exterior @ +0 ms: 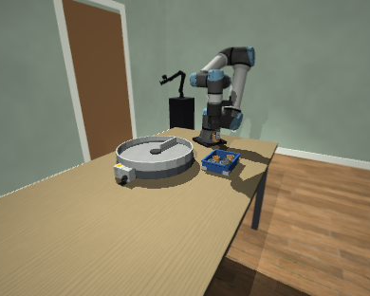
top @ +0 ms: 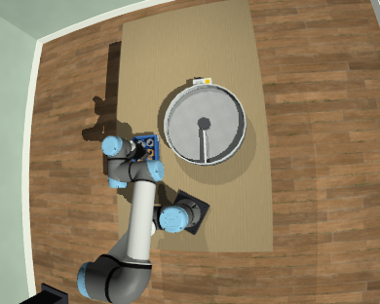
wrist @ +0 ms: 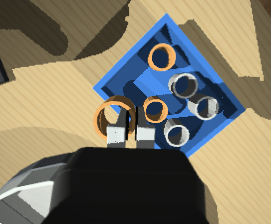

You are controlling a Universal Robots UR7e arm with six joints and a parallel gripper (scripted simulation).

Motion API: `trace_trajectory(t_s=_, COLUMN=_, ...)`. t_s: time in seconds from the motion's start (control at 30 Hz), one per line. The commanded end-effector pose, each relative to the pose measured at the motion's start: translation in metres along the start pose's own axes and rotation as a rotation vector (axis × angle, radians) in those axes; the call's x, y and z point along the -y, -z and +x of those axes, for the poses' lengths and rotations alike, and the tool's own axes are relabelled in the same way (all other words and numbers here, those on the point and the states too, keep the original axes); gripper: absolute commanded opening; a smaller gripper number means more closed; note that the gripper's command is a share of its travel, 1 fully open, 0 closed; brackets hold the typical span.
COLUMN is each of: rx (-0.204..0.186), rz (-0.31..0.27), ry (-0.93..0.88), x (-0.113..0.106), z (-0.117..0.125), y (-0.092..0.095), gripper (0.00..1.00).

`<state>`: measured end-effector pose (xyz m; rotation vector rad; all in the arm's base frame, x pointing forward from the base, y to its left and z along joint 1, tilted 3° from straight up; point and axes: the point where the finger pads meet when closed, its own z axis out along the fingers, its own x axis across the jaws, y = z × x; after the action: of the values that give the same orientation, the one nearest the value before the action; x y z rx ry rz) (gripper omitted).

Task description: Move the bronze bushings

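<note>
Wrist view: pincer (wrist: 130, 134) grips bronze bushing (wrist: 114, 114) above crate (wrist: 204, 131).

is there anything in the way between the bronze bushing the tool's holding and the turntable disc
Nothing visible blocks it. The tool grips a bronze bushing by its wall, lifted above the blue crate. The table between the crate and the disc looks free; only the turntable's raised rim must be cleared.

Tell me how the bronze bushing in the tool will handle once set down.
The bronze bushing is gripped by its thin wall in the tool, so it may swing. A stiff, smooth metal ring: probably slippery. Short and round, it likely stands steady on end, but rolls if tipped.
</note>
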<state>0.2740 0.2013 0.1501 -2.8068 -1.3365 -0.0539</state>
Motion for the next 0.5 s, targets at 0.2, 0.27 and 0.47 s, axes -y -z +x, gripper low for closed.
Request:
trace_trajectory(t_s=0.2, rx=-0.001, rz=0.000, ry=0.000, x=-0.023, z=-0.013, y=0.000, gripper=0.00)
trace_trajectory(t_s=0.27, rx=-0.001, rz=0.000, ry=0.000, x=-0.029, z=-0.017, y=0.000, gripper=0.00)
trace_trajectory(t_s=0.47, rx=-0.001, rz=0.000, ry=0.000, x=-0.049, z=-0.030, y=0.000, gripper=0.00)
